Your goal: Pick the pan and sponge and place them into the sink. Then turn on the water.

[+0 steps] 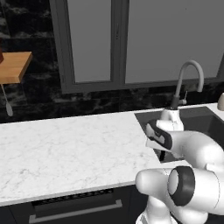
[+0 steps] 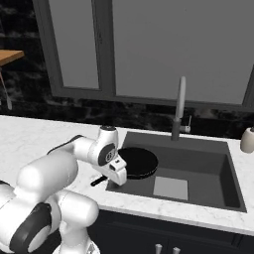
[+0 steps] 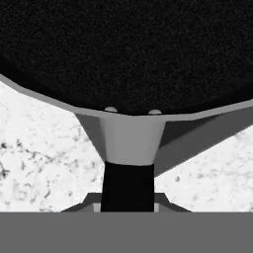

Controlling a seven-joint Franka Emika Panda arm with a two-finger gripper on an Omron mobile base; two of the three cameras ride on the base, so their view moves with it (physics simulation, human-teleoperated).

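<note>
The black pan (image 2: 139, 162) hangs level at the left end of the sink (image 2: 213, 166), its long handle (image 2: 98, 181) pointing back over the counter. My gripper (image 2: 116, 179) is shut on that handle. In the hand view the pan (image 3: 128, 49) spreads across the top. Its handle (image 3: 128, 183) runs down between my gripper's (image 3: 128, 205) tips, with white marble counter below on both sides. The grey gooseneck faucet (image 2: 179, 106) stands behind the sink, and no stream comes from it. The sponge lies in the sink.
A white soap dispenser (image 2: 247, 140) stands at the sink's far right corner. The marble counter (image 1: 65, 148) stretches left of the sink (image 1: 205, 122). A wooden shelf (image 1: 13, 65) hangs at the far left. Behind the faucet (image 1: 190, 81) are a window and a dark wall.
</note>
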